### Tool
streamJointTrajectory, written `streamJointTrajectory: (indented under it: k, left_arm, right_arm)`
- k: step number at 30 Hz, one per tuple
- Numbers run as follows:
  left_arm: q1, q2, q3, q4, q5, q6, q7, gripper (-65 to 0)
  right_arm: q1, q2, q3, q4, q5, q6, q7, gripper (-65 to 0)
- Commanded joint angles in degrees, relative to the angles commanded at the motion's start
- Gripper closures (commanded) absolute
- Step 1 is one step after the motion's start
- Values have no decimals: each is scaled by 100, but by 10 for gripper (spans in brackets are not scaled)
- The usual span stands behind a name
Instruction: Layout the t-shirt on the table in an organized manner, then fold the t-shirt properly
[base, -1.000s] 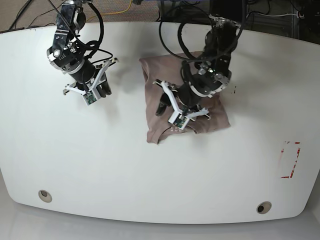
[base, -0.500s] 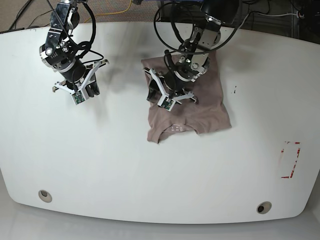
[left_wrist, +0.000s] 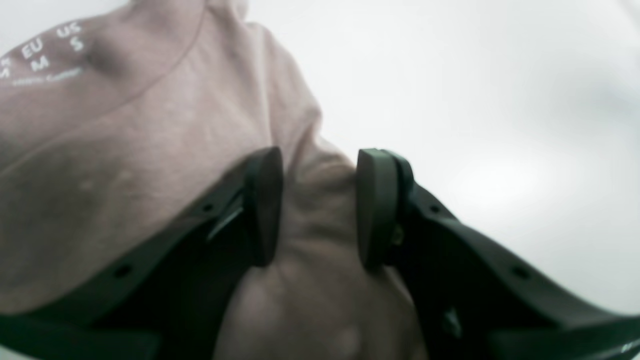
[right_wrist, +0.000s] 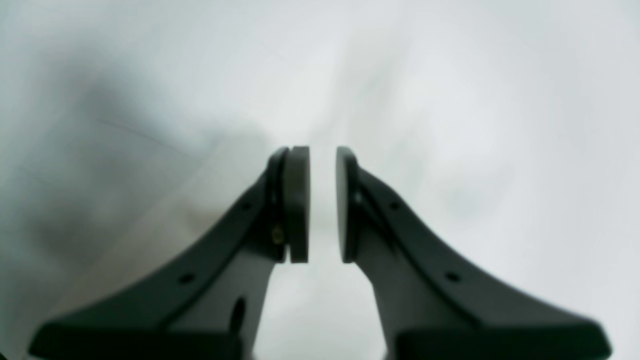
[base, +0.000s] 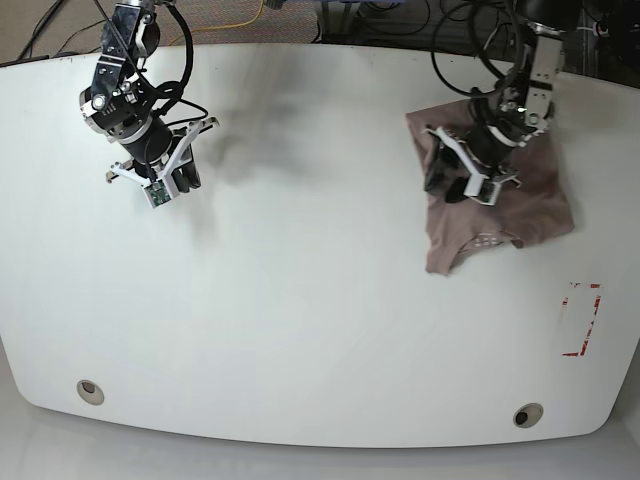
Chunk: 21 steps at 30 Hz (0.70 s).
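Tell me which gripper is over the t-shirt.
The left gripper, on the base view's right: its jaws straddle a ridge of t-shirt. The right gripper hangs over bare table.

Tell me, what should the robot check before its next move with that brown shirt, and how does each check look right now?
1. Left gripper has cloth between its fingers: ok, a ridge of the t-shirt sits in the gap.
2. Grip closed firmly on it: cannot tell.
3. Right gripper free: ok, slightly parted, holding nothing, over bare table.
4. Shirt laid out flat: not ok, it is folded into a rough rectangle, collar toward the near edge.
5. Shirt fully on the table: ok.
6. Shirt apart from the red tape rectangle: ok.
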Motion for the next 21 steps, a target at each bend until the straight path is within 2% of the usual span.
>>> streamJointTrajectory:
  k: [5, 9, 13, 21]
  left_arm:
    - [-79, -396, -466, -484, 0, -730, -9, -231]
    - [-580, -730, -624, -1081, 9, -1389, -9, -231]
    - [-1046, -1029, -633, -1749, 0, -1846, -9, -231]
    - [-1398, -1257, -703, -1925, -44, -1859, 18, -231]
  right_arm:
    - [-141, -9, -9, 18, 0, 0, 0, -87]
    - [-211, -18, -18, 18, 0, 0, 0, -87]
    - [-378, -18, -18, 53, 9, 0, 0, -87]
    - [-519, -79, -9, 281, 9, 0, 0, -87]
